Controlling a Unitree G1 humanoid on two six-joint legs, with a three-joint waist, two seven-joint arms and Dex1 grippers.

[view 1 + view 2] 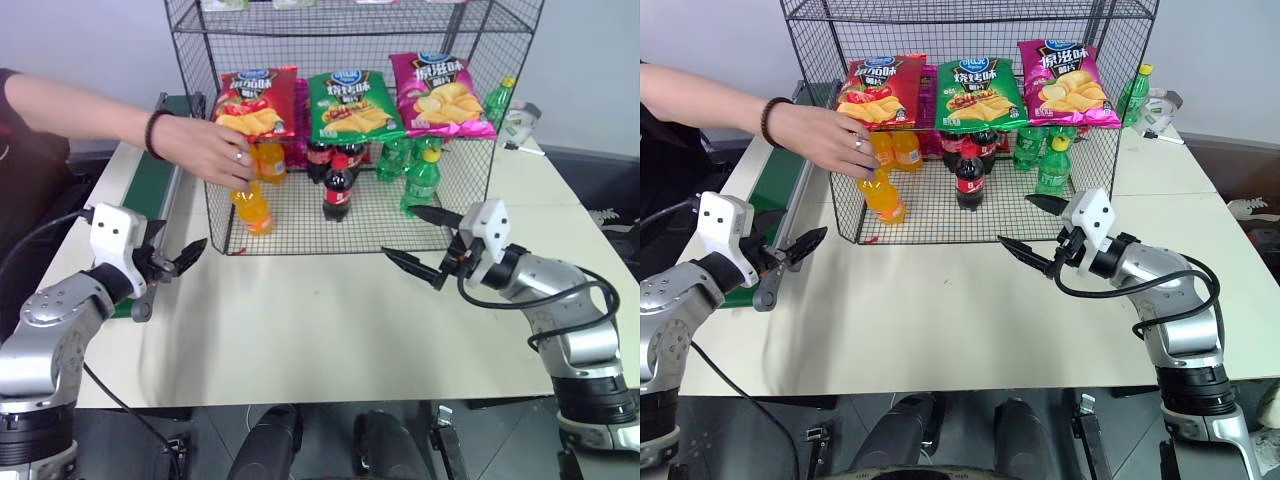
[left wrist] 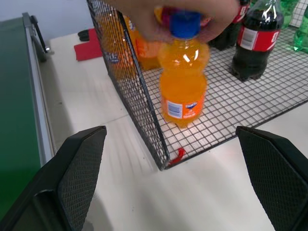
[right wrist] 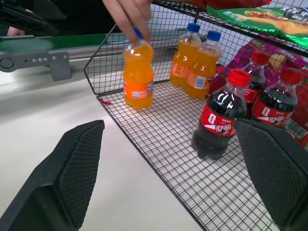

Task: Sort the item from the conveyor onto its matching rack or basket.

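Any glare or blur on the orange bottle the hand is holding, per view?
Left wrist view: orange bottle sharp, bright highlights on its shoulder, label readable; the hand above is soft. Right wrist view: bottle crisp, a small highlight near its shoulder, fingertips slightly blurred. Left eye view: bottle seen through the rack mesh, some glare on its upper body.

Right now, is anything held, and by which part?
Both robot hands, left hand and right hand, are open and empty. A person's hand grips the orange soda bottle at its blue cap.

crisp bags [image 1: 350, 105], cola bottles [image 1: 337, 187], green bottles [image 1: 420, 180]
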